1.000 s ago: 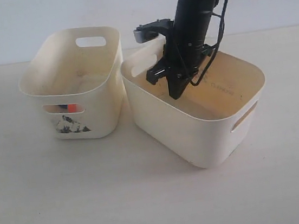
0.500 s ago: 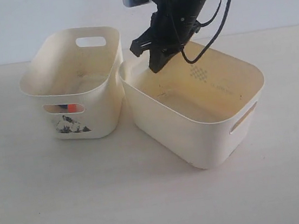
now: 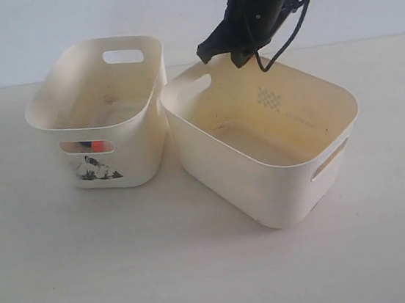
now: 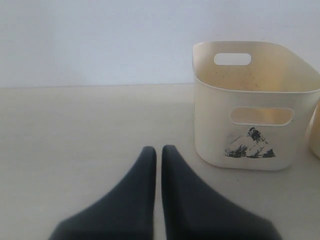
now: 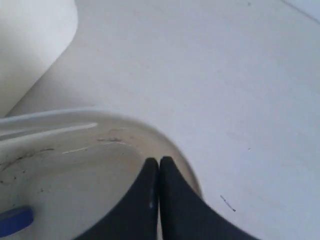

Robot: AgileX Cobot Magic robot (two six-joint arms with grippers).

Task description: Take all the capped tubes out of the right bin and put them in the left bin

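Our right claw (image 5: pixel 159 162) hangs pinched together, empty, over the far rim of the right bin (image 3: pixel 265 181). Our left claw (image 4: pixel 158 150) is together too.

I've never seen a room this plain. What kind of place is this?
Probably a robot test lab, not a home. A black robot arm with a loose cable reaches above the right bin. The left bin stands beside it. Around them are only a plain pale table and a white wall.
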